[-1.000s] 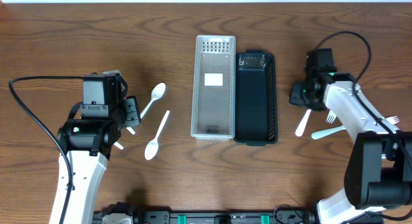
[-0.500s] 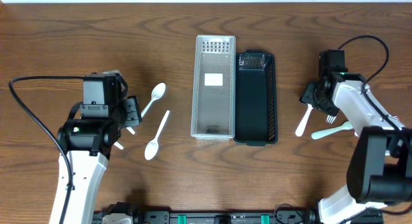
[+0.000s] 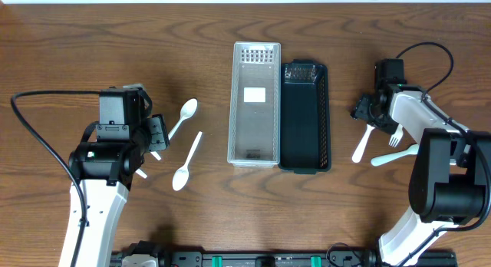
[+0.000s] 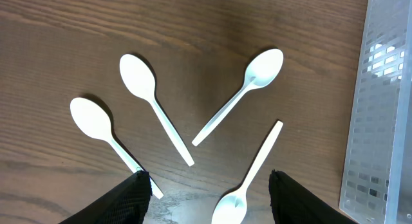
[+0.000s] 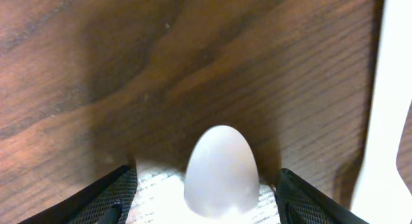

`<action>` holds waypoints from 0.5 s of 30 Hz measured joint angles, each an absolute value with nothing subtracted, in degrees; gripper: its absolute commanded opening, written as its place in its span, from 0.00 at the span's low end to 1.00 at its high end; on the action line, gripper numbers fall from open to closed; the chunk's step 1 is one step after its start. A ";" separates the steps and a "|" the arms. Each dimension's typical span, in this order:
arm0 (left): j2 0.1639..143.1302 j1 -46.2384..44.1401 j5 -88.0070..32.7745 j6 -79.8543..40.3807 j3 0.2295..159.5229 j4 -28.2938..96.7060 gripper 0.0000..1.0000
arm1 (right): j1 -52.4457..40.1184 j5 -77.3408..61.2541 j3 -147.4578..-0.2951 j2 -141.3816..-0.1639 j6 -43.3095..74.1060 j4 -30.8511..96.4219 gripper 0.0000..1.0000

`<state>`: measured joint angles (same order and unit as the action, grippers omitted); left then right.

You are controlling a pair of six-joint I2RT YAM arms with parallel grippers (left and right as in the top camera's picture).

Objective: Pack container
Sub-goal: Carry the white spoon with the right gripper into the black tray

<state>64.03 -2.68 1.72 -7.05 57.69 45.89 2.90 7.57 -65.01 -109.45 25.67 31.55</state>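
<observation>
My right tool [image 5: 206, 185] stands open, its two dark fingers either side of the bowl of a white spoon [image 5: 221, 172] that lies flat on the worktop [image 3: 77, 37]. I set it astride like this so that one squeeze will catch the spoon by its widest part; whether the fingers already touch it, I cannot tell. My left tool [image 4: 209, 188] is open too and holds nothing. It hangs above a loose scatter of spoons, with the bowl of the nearest spoon [image 4: 251, 176] lying well below its fingers, so that one looks the natural pick on this side. The white slotted container [image 3: 232, 106] and the black container [image 3: 327, 117] sit side by side, touching, in the middle of the worktop between my arms, and neither has any cutlery in it that I can see. A white fork [image 3: 395, 136] lies just beside my right tool, and I judge it will need its own trip.
</observation>
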 measured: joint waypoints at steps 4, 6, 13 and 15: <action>64.01 -2.68 1.72 -7.05 57.69 45.89 0.62 | 2.90 7.20 -65.21 -109.65 25.67 31.53 0.69; 64.01 -2.68 1.72 -7.07 57.69 45.89 0.62 | 2.90 7.03 -65.28 -109.67 25.67 31.64 0.64; 64.03 -2.68 1.72 -7.07 57.69 46.02 0.62 | 2.87 6.22 -65.58 -109.82 25.47 32.67 0.46; 64.03 -2.68 1.74 -7.07 57.69 46.09 0.62 | 2.90 6.15 -65.63 -109.82 25.54 32.99 0.41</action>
<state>64.03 -2.68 1.74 -7.07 57.69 46.09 2.90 6.15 -65.63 -109.82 25.54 32.99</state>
